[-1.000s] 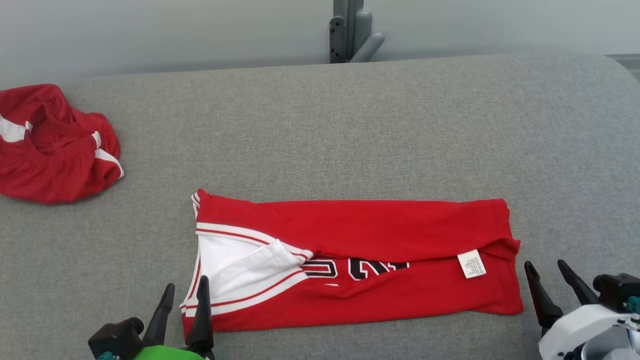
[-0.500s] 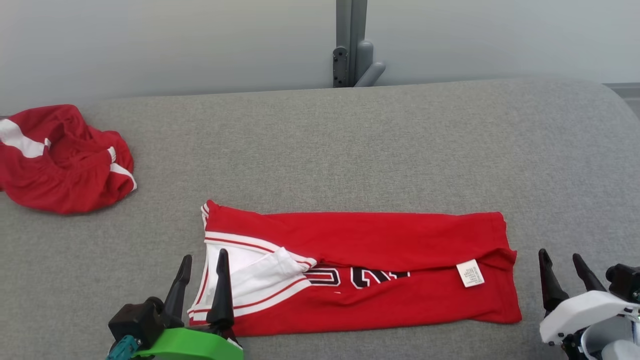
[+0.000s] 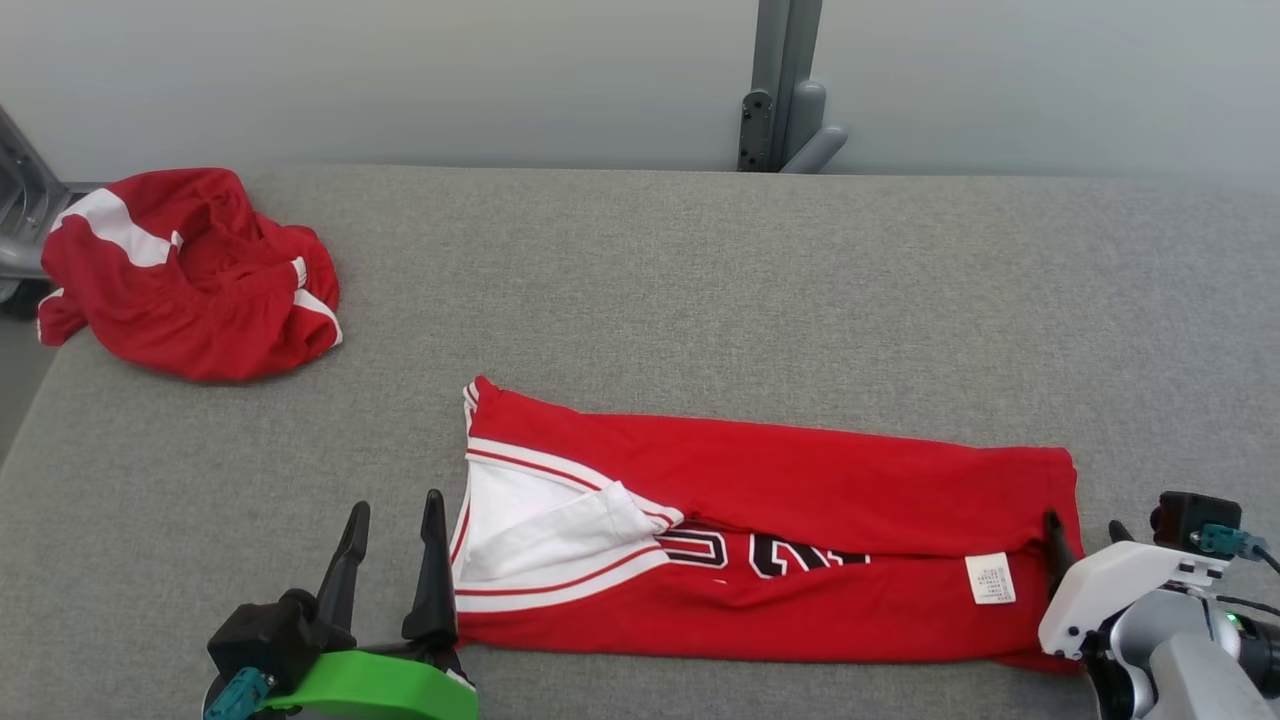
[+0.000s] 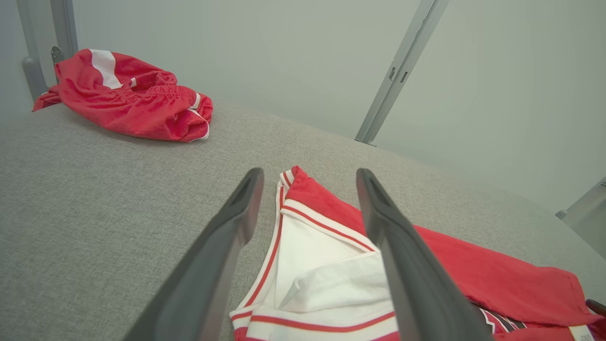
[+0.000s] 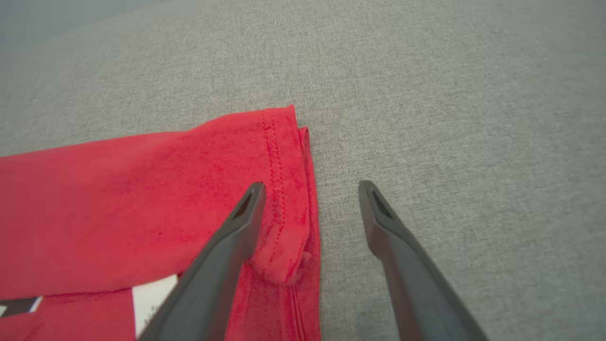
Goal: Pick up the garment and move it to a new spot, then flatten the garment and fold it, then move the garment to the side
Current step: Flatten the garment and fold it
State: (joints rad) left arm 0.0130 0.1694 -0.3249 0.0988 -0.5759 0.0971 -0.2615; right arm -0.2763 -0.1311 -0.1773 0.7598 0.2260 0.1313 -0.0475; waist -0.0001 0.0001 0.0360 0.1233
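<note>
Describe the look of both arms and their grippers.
Left gripper: two long, tapering dark fingers on a black block, bright green wrist shell, teal connector. Right gripper: the same dark fingers, white shell on a grey forearm, black block with a teal connector, thin dark cable, small green light.

Broad bare stretches of the grey fabric-covered work surface (image 3: 700,280) lie open beyond and to the right of the long folded red jersey with white trim (image 3: 800,480), which spans the near middle. A crumpled red-and-white mesh garment (image 3: 190,275) blocks the far left corner, well apart from the jersey; a grey metal post (image 3: 780,90) stands behind the far edge.
</note>
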